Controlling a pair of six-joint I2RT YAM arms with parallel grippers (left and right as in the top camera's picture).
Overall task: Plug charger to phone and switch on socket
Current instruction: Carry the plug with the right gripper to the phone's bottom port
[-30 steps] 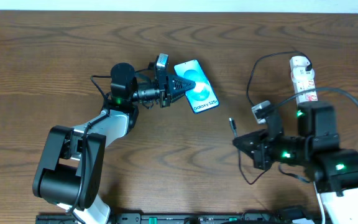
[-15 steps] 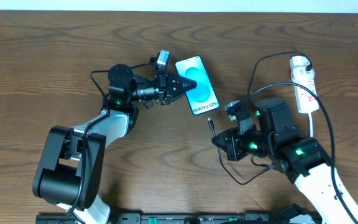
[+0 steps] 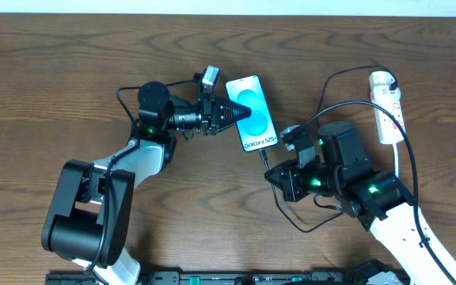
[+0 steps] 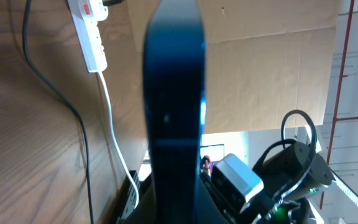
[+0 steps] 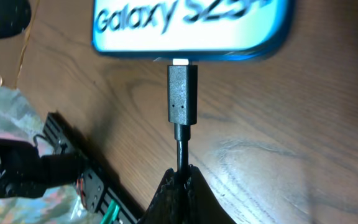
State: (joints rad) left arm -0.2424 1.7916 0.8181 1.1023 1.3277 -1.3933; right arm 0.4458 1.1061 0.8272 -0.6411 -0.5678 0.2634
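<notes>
The phone (image 3: 253, 113) with its blue-teal screen is held up above the table's middle; my left gripper (image 3: 229, 112) is shut on its left side. In the left wrist view the phone (image 4: 173, 93) fills the middle as a dark edge. My right gripper (image 3: 279, 176) is shut on the charger cable (image 5: 182, 149) just behind its black connector (image 5: 182, 93). The connector's metal tip touches the phone's bottom edge (image 5: 191, 28) at the port. The black cable (image 3: 323, 111) runs back to the white socket (image 3: 386, 107) at the far right, which also shows in the left wrist view (image 4: 89, 31).
The socket's white cord (image 3: 406, 170) runs down the right side past my right arm. A slack loop of black cable (image 3: 307, 226) lies in front of the right gripper. A dark rail (image 3: 236, 277) runs along the table's front edge.
My right gripper has moved left and down with the charger, bringing the connector tip from open table to the phone's bottom edge. The left gripper has turned the phone slightly more upright.
</notes>
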